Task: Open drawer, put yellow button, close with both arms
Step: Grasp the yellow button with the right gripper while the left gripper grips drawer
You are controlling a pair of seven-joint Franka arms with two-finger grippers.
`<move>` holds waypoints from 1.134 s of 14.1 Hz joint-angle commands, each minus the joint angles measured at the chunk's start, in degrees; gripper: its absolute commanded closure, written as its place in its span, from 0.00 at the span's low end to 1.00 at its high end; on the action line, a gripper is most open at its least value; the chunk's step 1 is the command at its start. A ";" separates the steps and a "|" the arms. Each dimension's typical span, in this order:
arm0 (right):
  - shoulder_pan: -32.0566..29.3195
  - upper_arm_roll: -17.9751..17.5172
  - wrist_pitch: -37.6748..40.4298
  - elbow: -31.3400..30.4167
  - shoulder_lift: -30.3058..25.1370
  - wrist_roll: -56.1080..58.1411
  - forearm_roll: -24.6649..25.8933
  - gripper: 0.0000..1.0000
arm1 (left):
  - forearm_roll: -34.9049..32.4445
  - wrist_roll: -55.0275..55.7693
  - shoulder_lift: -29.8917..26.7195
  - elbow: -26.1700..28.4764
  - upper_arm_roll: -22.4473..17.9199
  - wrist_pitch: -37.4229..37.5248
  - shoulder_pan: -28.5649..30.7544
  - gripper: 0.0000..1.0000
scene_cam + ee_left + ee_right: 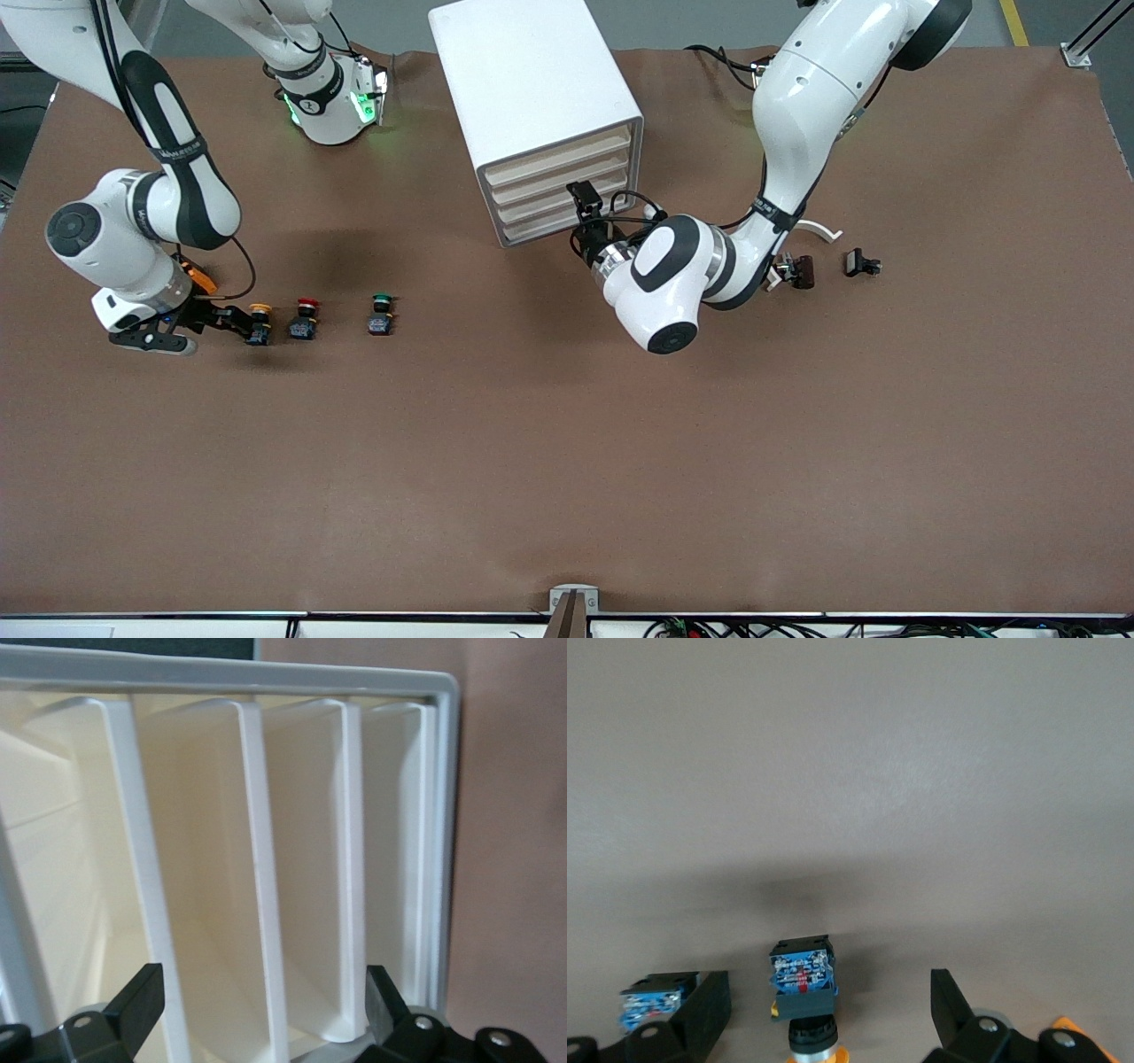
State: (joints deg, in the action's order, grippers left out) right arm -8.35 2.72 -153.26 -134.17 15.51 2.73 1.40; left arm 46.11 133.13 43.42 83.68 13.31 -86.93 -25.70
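The white cabinet [532, 80] stands at the robots' side of the table, with four cream drawers in its face. The uppermost drawer [558, 151] looks shut, flush like the three below it. My left gripper [580, 235] is open, close in front of the lower drawers; in the left wrist view [261, 1010] its fingers [137, 1001] straddle the drawer fronts [257, 859]. The yellow button [260, 323] lies on the table toward the right arm's end. My right gripper [239, 321] is open right at it; in the right wrist view [830, 1010] the button [802, 992] lies between the fingers [952, 1001], untouched.
A red-capped button [304, 319] lies beside the yellow one, also in the right wrist view [656, 1001]. A green-capped button [382, 315] lies farther toward the middle. Two small dark parts [802, 270] [861, 263] and a white curved piece [819, 230] lie toward the left arm's end.
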 commanded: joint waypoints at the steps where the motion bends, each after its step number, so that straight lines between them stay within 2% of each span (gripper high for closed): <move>1: -1.06 -1.05 -1.16 -0.74 1.36 -0.62 0.36 0.00 | 3.10 -0.59 0.17 -0.18 -0.03 2.81 0.48 0.00; 3: -0.62 -1.14 -1.16 -0.74 2.15 -0.63 0.27 0.00 | 4.33 -0.85 0.44 -0.18 -0.03 8.06 0.74 0.00; 5: 0.34 -1.22 -1.08 -0.74 2.42 -0.63 0.27 0.00 | 5.13 -1.11 0.44 -0.09 -0.03 9.23 0.39 0.03; 9: 1.23 -1.22 -1.08 -0.65 3.29 -0.45 0.27 0.00 | 8.11 -3.57 2.80 0.08 -0.03 11.95 -0.23 0.29; 11: 1.58 -1.22 -1.16 -0.56 3.82 -0.36 0.36 0.00 | 9.43 -3.49 3.25 0.26 -0.03 12.05 -0.31 0.33; 13: 1.58 -1.22 -1.34 -0.47 4.52 -0.27 0.36 0.00 | 10.84 -2.96 3.95 0.26 -0.03 12.05 -1.28 0.45; 16: 1.58 -1.14 -1.69 -0.39 5.05 0.08 0.44 0.00 | 10.93 0.89 4.65 0.17 -0.03 12.05 -1.37 0.78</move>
State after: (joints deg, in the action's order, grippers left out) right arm -6.99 1.43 -154.36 -134.46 20.27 2.73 1.40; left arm 55.77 131.42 47.69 84.18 13.35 -75.69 -26.98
